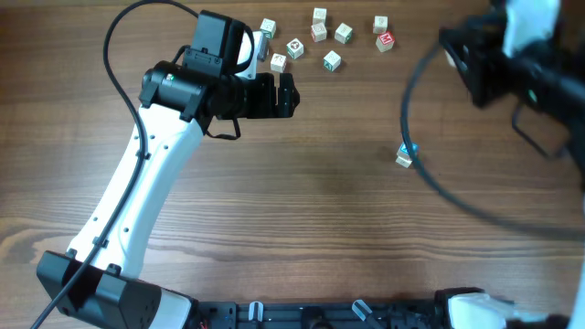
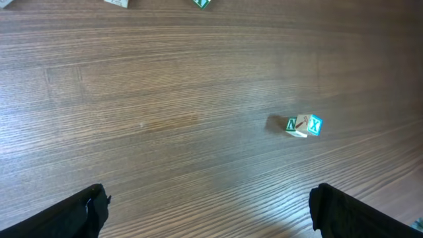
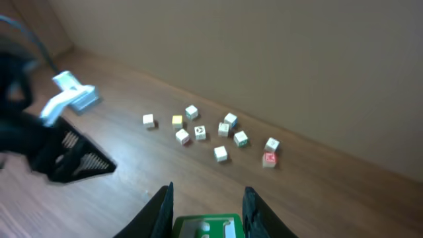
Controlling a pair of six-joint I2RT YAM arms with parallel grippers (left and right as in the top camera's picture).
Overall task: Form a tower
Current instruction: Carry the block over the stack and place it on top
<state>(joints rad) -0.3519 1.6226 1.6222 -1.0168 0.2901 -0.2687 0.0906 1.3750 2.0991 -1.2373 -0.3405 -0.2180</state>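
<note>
Green cube (image 3: 208, 228) sits right under the lens at the bottom edge of the right wrist view, pinched between the fingers of the right gripper (image 3: 207, 201); the grasp looks square to me. From overhead that arm is a blur in the upper right of the frame, well apart from the tower (image 1: 405, 155), which stands alone on the table (image 1: 302, 210) right of centre, blue mark showing. I can't count its cubes from here. Left gripper (image 1: 285, 95) hangs wide open and empty in the upper middle, just below the loose cubes (image 1: 332, 60).

As I read it, the step is carrying the green cube onto the tower. To do it well I'd line up over the stack first, come straight down, match the cube's edges to the top one, and let go only once it rests flat. A sideways nudge would likely topple so narrow a stack.
</note>
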